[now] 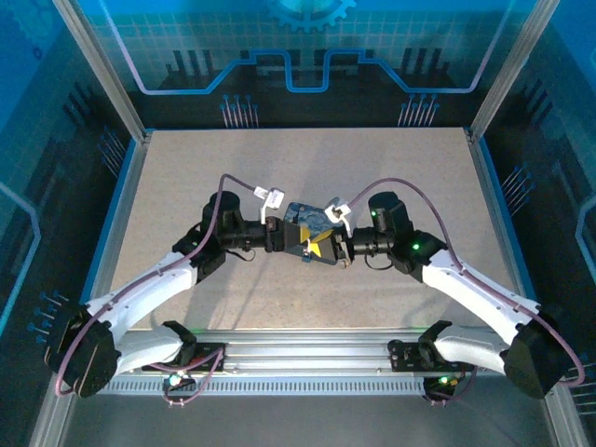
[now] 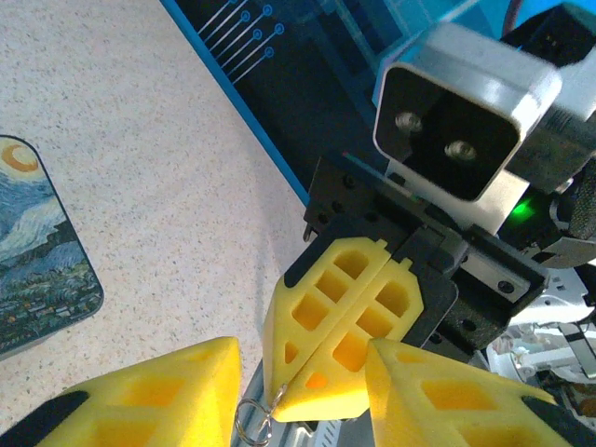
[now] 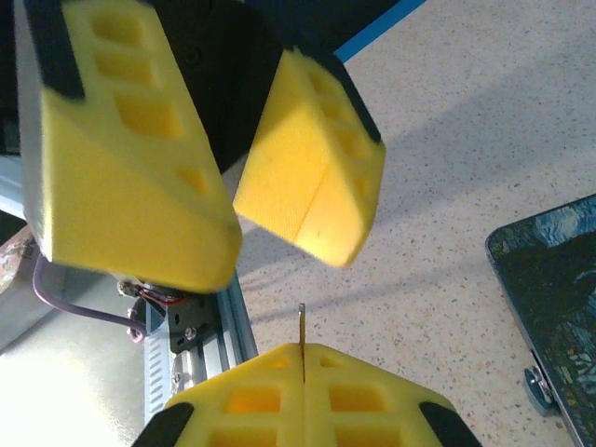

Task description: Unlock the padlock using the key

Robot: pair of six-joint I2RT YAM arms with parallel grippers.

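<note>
Key (image 3: 302,326): thin, stiff, light, likely slippery; pinched between right gripper (image 3: 303,352) jaws, bow protruding, lower centre. Left gripper (image 2: 303,358) jaws spread. Hold best taken at bow.

- Top view: even overhead light with a blue-tinted surround. Soft shadows lie on the desk (image 1: 186,186) beneath both arms (image 1: 158,279).
- Left wrist view: the left claw (image 2: 298,410) has soft-focused fingers (image 2: 140,396). Desk grain beyond them is sharp. A green indicator (image 2: 523,209) blooms.
- Right wrist view: blown-out glare sits left of the right claw (image 3: 303,358). Soft shadow bands cross the desk above it.
</note>
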